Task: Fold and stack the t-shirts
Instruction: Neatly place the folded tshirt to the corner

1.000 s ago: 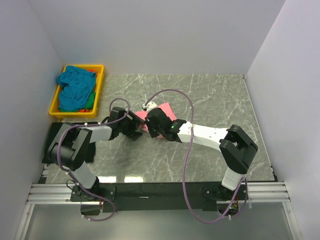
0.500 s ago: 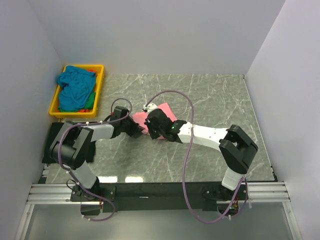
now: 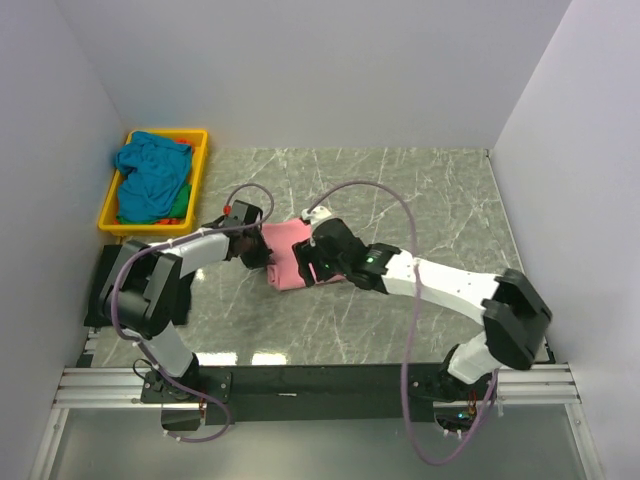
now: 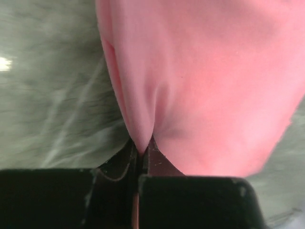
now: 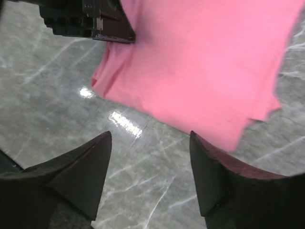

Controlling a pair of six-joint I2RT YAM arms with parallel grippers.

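Observation:
A salmon pink t-shirt (image 3: 288, 256) lies folded on the marble table between the two arms. My left gripper (image 3: 256, 251) is shut on a pinched fold at its left edge; the left wrist view shows that pink cloth (image 4: 214, 71) drawn to a point between the closed jaws (image 4: 141, 149). My right gripper (image 3: 308, 266) stands open well above the table, with the pink t-shirt (image 5: 205, 62) beyond its fingertips (image 5: 150, 136) and nothing between them. A teal blue t-shirt (image 3: 150, 175) is heaped in the tray, with a bit of green cloth (image 3: 180, 208) under it.
The yellow plastic tray (image 3: 108, 212) stands at the far left against the wall. White walls close in the left, back and right sides. Grey marble table (image 3: 420, 190) stretches to the right and back. The left gripper's black body (image 5: 86, 19) shows in the right wrist view.
The left gripper has shut on the pink shirt's left edge. The right gripper has opened, let go of the shirt and drawn back to the right. The shirt now lies more squarely folded.

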